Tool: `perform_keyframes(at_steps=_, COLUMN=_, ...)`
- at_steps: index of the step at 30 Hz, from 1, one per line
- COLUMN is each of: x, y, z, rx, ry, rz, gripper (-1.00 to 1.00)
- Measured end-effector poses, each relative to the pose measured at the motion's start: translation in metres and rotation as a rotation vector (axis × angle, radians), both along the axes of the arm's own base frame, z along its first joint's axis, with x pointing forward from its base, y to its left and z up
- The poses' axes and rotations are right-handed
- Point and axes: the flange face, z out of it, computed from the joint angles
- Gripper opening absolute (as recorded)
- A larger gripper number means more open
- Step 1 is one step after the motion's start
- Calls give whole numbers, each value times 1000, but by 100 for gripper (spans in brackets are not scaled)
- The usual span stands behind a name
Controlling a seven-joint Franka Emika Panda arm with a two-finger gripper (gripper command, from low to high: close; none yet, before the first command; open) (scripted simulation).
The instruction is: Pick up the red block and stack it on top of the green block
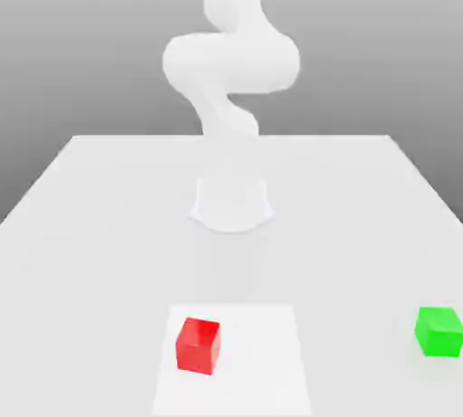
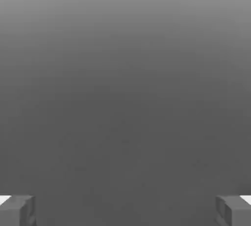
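Observation:
The red block (image 1: pixel 198 345) sits on the white table near the front, a little toward the exterior view's left, on a paler square patch. The green block (image 1: pixel 439 331) rests on the table far toward the exterior view's right, well apart from the red one. In the hand view my gripper (image 2: pixel 125 211) is open: its two grey fingertips (image 2: pixel 17 210) stand wide apart with nothing between them, against a plain grey background. My white arm (image 1: pixel 231 62) rises from its base and leaves the exterior view at the top.
The arm's round base (image 1: pixel 231 203) stands mid-table, behind both blocks. The pale square patch (image 1: pixel 262 361) lies under the red block. The table (image 1: pixel 90 225) narrows toward its far edge, and the green block lies close to the edge at the exterior view's right.

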Motion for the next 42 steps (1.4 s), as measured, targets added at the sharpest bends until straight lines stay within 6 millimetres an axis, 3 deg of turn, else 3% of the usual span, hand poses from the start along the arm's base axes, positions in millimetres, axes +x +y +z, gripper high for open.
perform_keyframes(at_steps=5, x=53, y=-11, z=-108, rx=16, ry=172, rz=-43, gripper=0)
perform_keyframes(at_steps=11, x=77, y=-25, z=-240, rx=36, ry=371, rz=-94, gripper=0)
perform_keyframes(at_steps=15, x=71, y=-33, z=-326, rx=52, ry=503, rz=-129, gripper=0)
perform_keyframes(at_steps=20, x=41, y=-41, z=-427, rx=74, ry=668, rz=-176, gripper=0)
perform_keyframes(at_steps=26, x=31, y=-41, z=-503, rx=78, ry=713, rz=-184, gripper=0)
perform_keyframes(at_steps=27, x=30, y=-41, z=-513, rx=78, ry=713, rz=-184, gripper=-100)
perform_keyframes(at_steps=34, x=30, y=-41, z=-515, rx=78, ry=713, rz=-184, gripper=-100)
perform_keyframes(at_steps=39, x=30, y=-41, z=-468, rx=79, ry=713, rz=-184, gripper=-100)
perform_keyframes(at_steps=40, x=31, y=-37, z=-459, rx=73, ry=714, rz=-170, gripper=-100)
perform_keyframes(at_steps=42, x=42, y=16, z=-450, rx=14, ry=718, rz=-14, gripper=-100)
